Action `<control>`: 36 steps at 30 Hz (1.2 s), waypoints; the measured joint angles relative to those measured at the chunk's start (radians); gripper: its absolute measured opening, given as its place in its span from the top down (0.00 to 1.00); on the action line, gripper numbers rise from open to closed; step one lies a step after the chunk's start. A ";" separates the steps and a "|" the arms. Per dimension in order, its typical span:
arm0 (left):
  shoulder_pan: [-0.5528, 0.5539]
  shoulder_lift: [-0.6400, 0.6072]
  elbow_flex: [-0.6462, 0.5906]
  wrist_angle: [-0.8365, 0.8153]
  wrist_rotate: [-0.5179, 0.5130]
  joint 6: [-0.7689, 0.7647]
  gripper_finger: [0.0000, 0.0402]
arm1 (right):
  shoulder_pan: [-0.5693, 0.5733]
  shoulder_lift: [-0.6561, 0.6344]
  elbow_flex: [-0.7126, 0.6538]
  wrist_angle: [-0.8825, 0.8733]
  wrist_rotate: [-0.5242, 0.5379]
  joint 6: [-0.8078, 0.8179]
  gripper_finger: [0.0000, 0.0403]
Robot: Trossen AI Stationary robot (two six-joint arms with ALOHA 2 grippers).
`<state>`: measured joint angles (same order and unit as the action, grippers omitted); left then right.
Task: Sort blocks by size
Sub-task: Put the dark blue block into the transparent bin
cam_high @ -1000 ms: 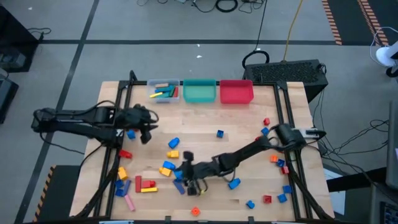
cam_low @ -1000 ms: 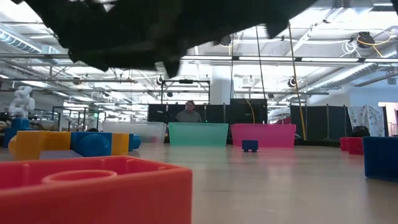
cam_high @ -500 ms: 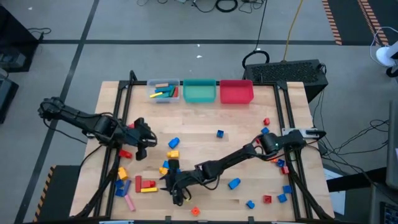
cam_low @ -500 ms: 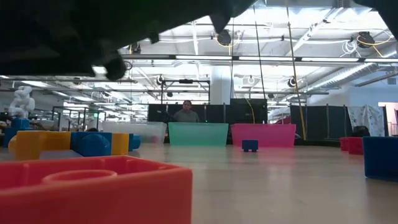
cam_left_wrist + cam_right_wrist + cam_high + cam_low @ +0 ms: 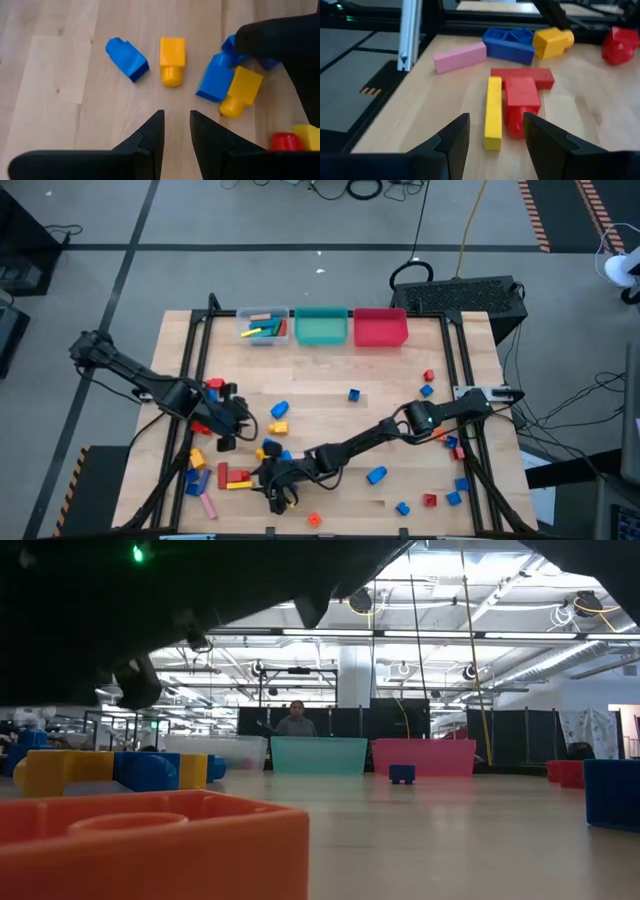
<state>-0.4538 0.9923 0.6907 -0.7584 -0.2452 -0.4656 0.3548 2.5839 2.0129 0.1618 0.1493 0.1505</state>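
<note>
Loose blocks lie flat on the wooden table. In the right wrist view a yellow bar (image 5: 493,112) and a red block against a red bar lie just ahead of my right gripper (image 5: 495,125), which is open; its fingers stand on either side of their near ends. In the high view that gripper (image 5: 272,495) reaches across to the near left. My left gripper (image 5: 176,125) is open by a narrow gap over bare wood, short of a blue block (image 5: 127,59), a yellow block (image 5: 172,61) and a blue-and-yellow pair (image 5: 227,85). In the high view it (image 5: 230,438) hangs at the left.
Three bins stand along the far edge: clear (image 5: 264,327) holding a few bars, teal (image 5: 320,326) and red (image 5: 380,327). A pink bar (image 5: 460,56), a blue block (image 5: 512,40) and the black frame rail (image 5: 185,430) lie near the left edge. More blocks are scattered at the right (image 5: 450,480).
My left gripper has swung toward the table's near edge and sunk, turning as it went. My right gripper has reached farther toward the table's left edge and lower, coming to the yellow bar and red block. No block has moved.
</note>
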 joint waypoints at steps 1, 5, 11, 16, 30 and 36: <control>0.000 0.009 0.000 -0.002 0.000 0.000 0.77 | -0.002 0.000 0.000 -0.004 0.000 0.012 0.58; 0.000 0.037 0.000 -0.001 0.001 -0.001 0.77 | -0.005 -0.001 0.004 -0.070 0.004 0.023 0.58; -0.017 0.077 0.000 0.037 0.016 -0.001 0.77 | 0.004 -0.029 0.004 -0.333 0.018 0.076 0.58; -0.040 0.118 0.000 0.098 0.009 0.002 0.77 | 0.036 -0.065 0.004 -0.528 0.132 0.113 0.58; -0.055 0.221 0.000 0.245 -0.015 -0.025 0.77 | 0.080 -0.203 0.002 -0.881 0.218 0.209 0.56; -0.068 0.256 0.000 0.343 -0.021 -0.049 0.77 | 0.107 -0.245 0.002 -0.969 0.170 0.456 0.50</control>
<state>-0.5213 1.2485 0.6910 -0.4151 -0.2659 -0.5144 0.4622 2.3394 2.0151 -0.8074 0.3196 0.6063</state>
